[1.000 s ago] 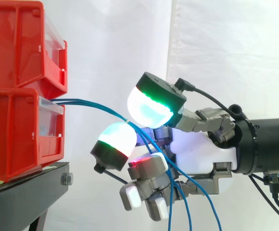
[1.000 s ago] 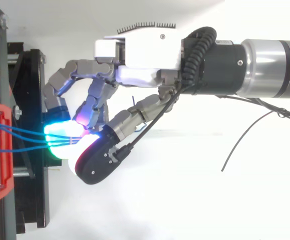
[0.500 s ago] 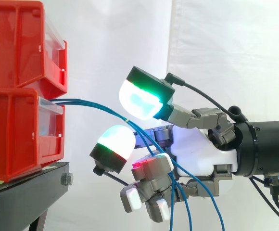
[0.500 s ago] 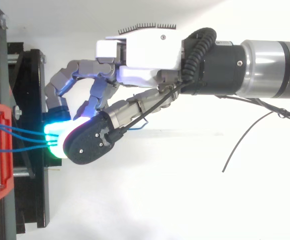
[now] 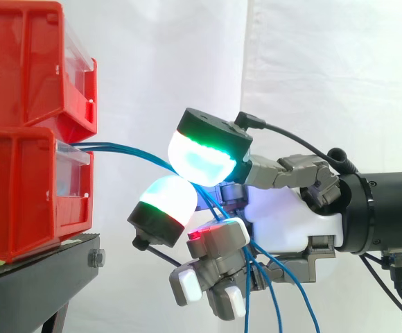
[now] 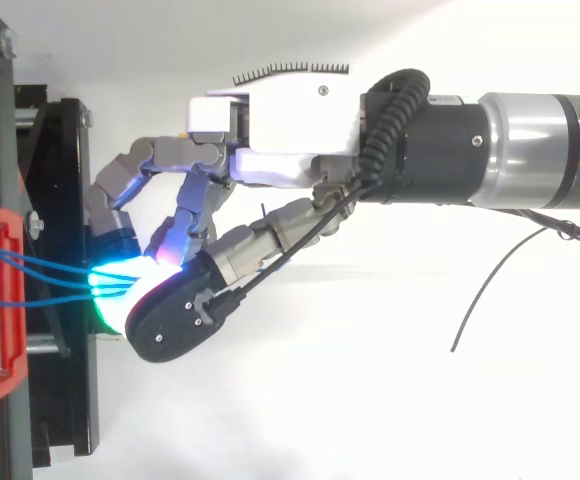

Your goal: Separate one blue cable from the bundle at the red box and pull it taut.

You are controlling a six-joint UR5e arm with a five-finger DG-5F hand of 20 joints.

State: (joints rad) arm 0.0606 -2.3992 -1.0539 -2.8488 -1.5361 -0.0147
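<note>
**Item: blue cable bundle** [image 5: 125,149]. Several thin blue strands are seen leaving the front lip of the lower red bin [image 5: 28,194]. The long axis is carried level across the open gap, away from the bin. It then bends downward past the palm, and the loose tails are left hanging below. In the top view the strands are spread at the bin and gathered to one spot at the glowing pads.

**Item: hand** [image 5: 291,222]. It is placed just beyond the bin front, on the side away from the bins, with its palm facing them. It is closed on the bundle: the strands are caught between the upper pad [image 5: 202,158] and the lower pad [image 5: 168,200], and the remaining fingers are curled about the hanging tails. Whether a single strand has been isolated cannot be told, as more than one is seen converging at the pads.

**Governing relation.** The bin is at one end of the span and the hand at the other, on one line. The span between them is bowed, so it is judged slack. Tautness is judged to require a straight draw away from the bin along that line.

**Fixtures.** The upper red bin [image 5: 28,62] is stacked on the lower, and both are borne by the black stand [image 5: 35,277].
</note>
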